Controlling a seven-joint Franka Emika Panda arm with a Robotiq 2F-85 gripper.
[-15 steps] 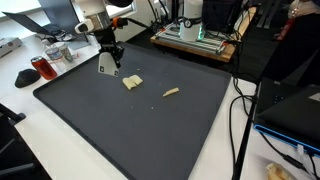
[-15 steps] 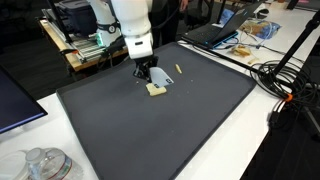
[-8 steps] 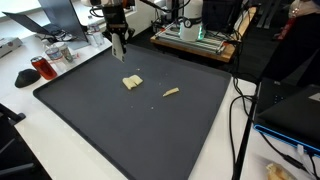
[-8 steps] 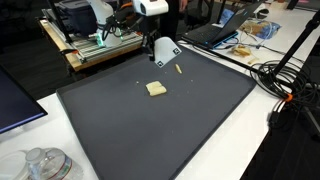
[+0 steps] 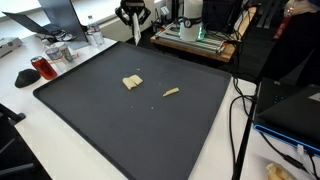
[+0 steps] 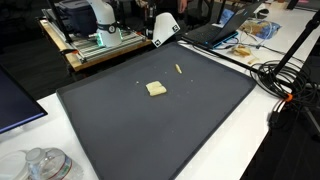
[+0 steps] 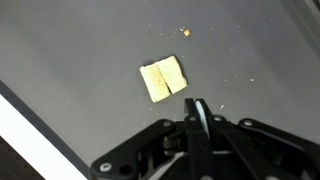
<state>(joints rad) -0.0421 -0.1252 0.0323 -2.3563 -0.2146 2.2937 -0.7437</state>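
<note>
1. Tan and flat, a small near-square piece [image 5: 132, 82] lies in the far half of a dark mat [image 5: 120, 130], with nothing touching it. It shows there in both exterior views [image 6: 156, 89].
2. Close up in the wrist view, the piece [image 7: 163, 79] has a crease down its middle that splits it into two slabs side by side. It has hardly any long axis (the crease, tilted a little off vertical in that view, is the clearer line).
3. The jaws are closed on a thin, flat white tool. Between their fingertips [image 7: 198, 112] it shows edge-on as a single narrow blade.
4. The jaws hang high over the far edge of the mat, well apart from the piece. From them the piece lies down and toward the near side. In the wrist view it sits just above and slightly left of the fingertips.
5. A thin pale sliver [image 5: 171, 92] lies on the mat to the right of the piece, apart from it. It is seen too in an exterior view [image 6: 179, 69].
6. The mat rests on a white counter [image 5: 60, 150]. A red can [image 5: 42, 67] stands off the mat's left edge, and a laptop [image 6: 215, 35] and loose cables [image 6: 290, 85] sit past another edge.
</note>
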